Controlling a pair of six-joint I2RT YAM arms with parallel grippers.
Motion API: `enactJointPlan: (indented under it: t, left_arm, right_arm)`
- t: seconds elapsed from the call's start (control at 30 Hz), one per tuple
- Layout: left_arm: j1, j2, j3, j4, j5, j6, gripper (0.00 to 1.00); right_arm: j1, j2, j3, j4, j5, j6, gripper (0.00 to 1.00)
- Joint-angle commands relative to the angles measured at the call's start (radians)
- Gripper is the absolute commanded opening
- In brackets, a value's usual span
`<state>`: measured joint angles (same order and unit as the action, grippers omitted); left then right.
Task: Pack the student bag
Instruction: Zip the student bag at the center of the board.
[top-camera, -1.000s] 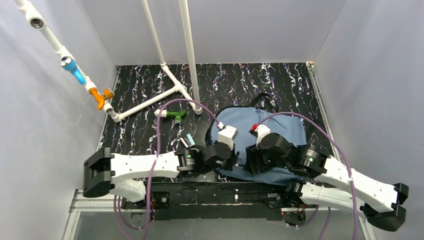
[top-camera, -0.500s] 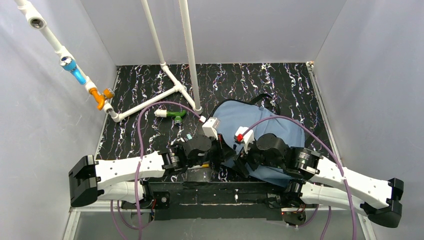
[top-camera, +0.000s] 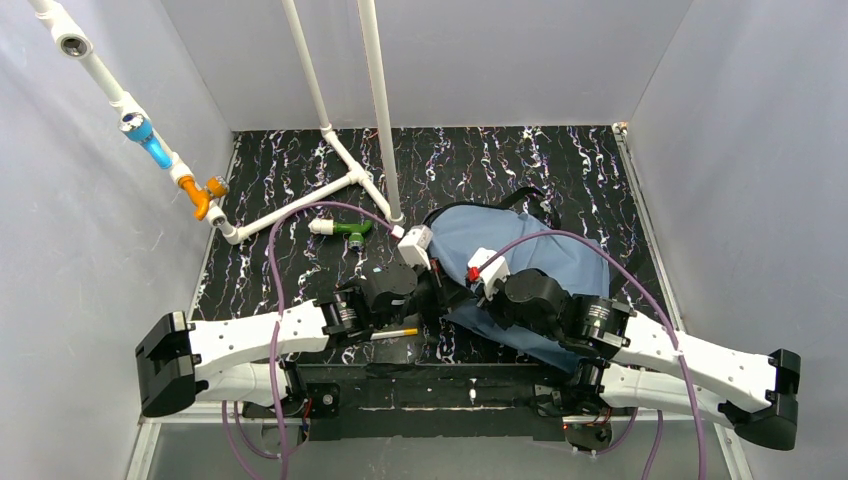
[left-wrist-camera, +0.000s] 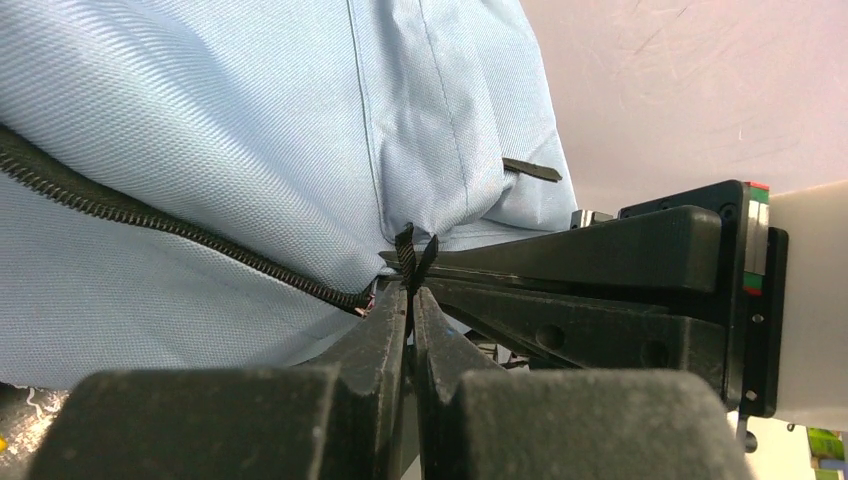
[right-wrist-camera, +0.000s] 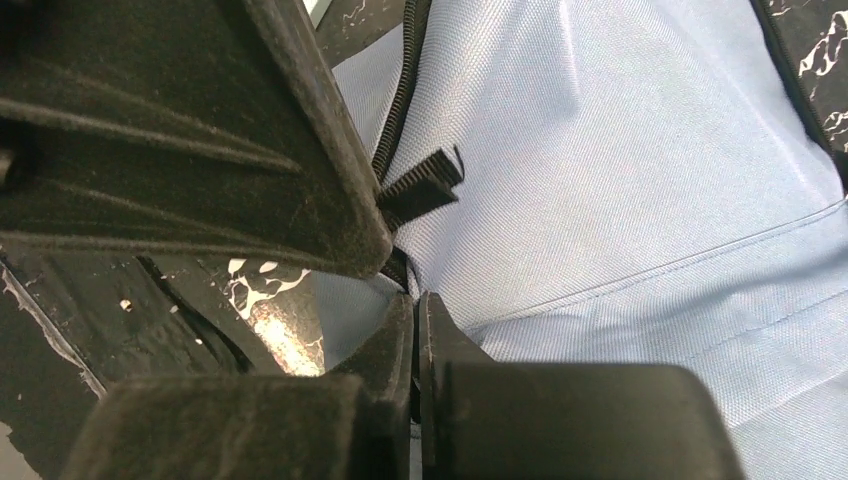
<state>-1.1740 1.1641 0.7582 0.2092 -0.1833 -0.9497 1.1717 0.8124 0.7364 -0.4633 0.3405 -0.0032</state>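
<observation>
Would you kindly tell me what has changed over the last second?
Both arms swung left, dragging the near-left edge of the student bag with them. The right tool closed on the bag's zip end, beside the left tool, which stayed clamped on the zip tab. The pipe frame and green fitting stayed put.

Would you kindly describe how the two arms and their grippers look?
The left arm and right arm have white links with black joints. A purple cable loops to each wrist, which bears a white camera box; the right one shows a red mark. The left gripper and right gripper have matte black, tapering fingers.
</observation>
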Motion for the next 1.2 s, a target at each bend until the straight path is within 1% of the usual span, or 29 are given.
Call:
enactJointPlan:
  t: [0.0, 0.07, 0.13, 0.17, 0.2, 0.23, 0.3, 0.37, 0.43, 0.5, 0.57, 0.6, 0.63, 0.67, 0.7, 0.73, 0.77, 0.8, 0.87, 0.93, 1.03, 1.1, 1.17]
  left_arm:
    - [0.003, -0.087, 0.035, 0.097, -0.032, -0.006, 0.0]
    - [0.009, -0.117, 0.028, 0.064, -0.09, 0.005, 0.0]
    - [0.023, -0.167, 0.03, -0.055, -0.218, 0.033, 0.0]
    - [0.039, -0.193, 0.032, -0.089, -0.28, 0.062, 0.0]
    - [0.066, -0.214, 0.043, -0.187, -0.353, 0.07, 0.0]
    - [0.102, -0.228, 0.053, -0.246, -0.393, 0.101, 0.0]
    - [0.174, -0.243, 0.053, -0.27, -0.425, 0.159, 0.0]
    - [0.243, -0.239, 0.054, -0.257, -0.391, 0.206, 0.0]
    - [0.272, -0.232, 0.066, -0.255, -0.36, 0.23, 0.0]
    - [0.276, -0.223, 0.069, -0.203, -0.267, 0.245, 0.0]
    - [0.277, -0.202, 0.076, -0.165, -0.146, 0.224, 0.0]
    - [0.275, -0.181, 0.088, -0.162, -0.087, 0.213, 0.0]
    - [0.271, -0.169, 0.1, -0.162, -0.031, 0.201, 0.0]
    - [0.263, -0.158, 0.112, -0.16, 0.011, 0.187, 0.0]
    - [0.251, -0.148, 0.12, -0.161, 0.042, 0.175, 0.0]
    - [0.233, -0.143, 0.126, -0.161, 0.052, 0.167, 0.0]
    - [0.219, -0.139, 0.126, -0.161, 0.054, 0.158, 0.0]
    - [0.208, -0.135, 0.122, -0.16, 0.058, 0.15, 0.0]
    - [0.202, -0.124, 0.112, -0.165, 0.063, 0.149, 0.0]
    - [0.201, -0.126, 0.095, -0.17, 0.034, 0.142, 0.0]
    - [0.201, -0.134, 0.075, -0.164, 0.016, 0.137, 0.0]
    - [0.201, -0.137, 0.072, -0.165, 0.017, 0.137, 0.0]
    - [0.201, -0.144, 0.062, -0.168, 0.01, 0.136, 0.0]
  right_arm:
    - [-0.006, -0.027, -0.004, 0.04, 0.099, -0.042, 0.01]
    - [-0.006, -0.025, 0.003, 0.02, 0.104, -0.048, 0.01]
    - [-0.006, -0.033, 0.005, 0.006, 0.119, -0.062, 0.01]
    - [-0.006, -0.041, 0.003, 0.0, 0.132, -0.07, 0.01]
    - [-0.007, -0.047, 0.005, -0.009, 0.138, -0.076, 0.01]
    - [-0.007, -0.055, 0.005, -0.012, 0.139, -0.081, 0.01]
    - [-0.007, -0.073, -0.002, -0.002, 0.156, -0.083, 0.01]
    - [-0.007, -0.088, -0.006, 0.005, 0.172, -0.076, 0.01]
    - [-0.007, -0.095, -0.006, 0.005, 0.183, -0.072, 0.01]
    - [-0.007, -0.098, -0.006, 0.001, 0.172, -0.07, 0.01]
    - [-0.007, -0.091, -0.004, -0.001, 0.151, -0.067, 0.01]
    - [-0.007, -0.081, 0.003, -0.009, 0.148, -0.047, 0.01]
    - [-0.007, -0.06, 0.026, -0.046, 0.171, 0.023, 0.01]
    - [-0.007, -0.028, 0.066, -0.101, 0.219, 0.118, 0.29]
    - [-0.007, 0.024, 0.12, -0.184, 0.258, 0.232, 0.7]
    - [0.013, 0.052, 0.173, -0.246, 0.298, 0.301, 0.9]
    - [0.035, 0.068, 0.224, -0.292, 0.3, 0.428, 0.97]
    - [0.031, 0.082, 0.289, -0.357, 0.294, 0.535, 0.98]
    - [0.026, 0.092, 0.362, -0.414, 0.209, 0.707, 0.98]
    - [0.024, 0.095, 0.405, -0.497, 0.219, 0.904, 0.98]
    - [0.025, 0.024, 0.334, -0.607, 0.309, 1.193, 0.99]
    - [0.024, -0.046, 0.271, -0.62, 0.362, 1.278, 0.98]
    - [0.025, -0.087, 0.243, -0.675, 0.393, 1.357, 0.98]
